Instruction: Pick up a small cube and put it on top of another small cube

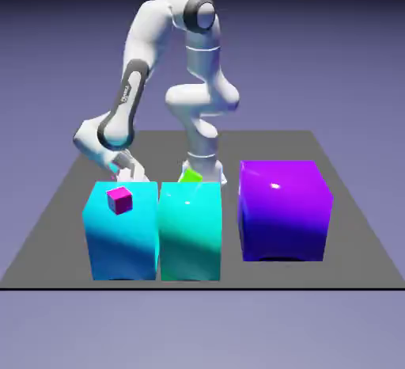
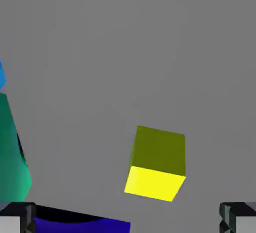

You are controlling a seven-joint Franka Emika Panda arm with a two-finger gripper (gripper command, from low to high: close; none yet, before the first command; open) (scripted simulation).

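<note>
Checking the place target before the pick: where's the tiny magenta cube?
Exterior view, left side: the magenta cube shows against the blue block, left of the teal block.

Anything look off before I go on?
The magenta cube sits askew on the blue block, turned against its edges. Nothing looks damaged; the gripper is open with the green cube unheld.
</note>
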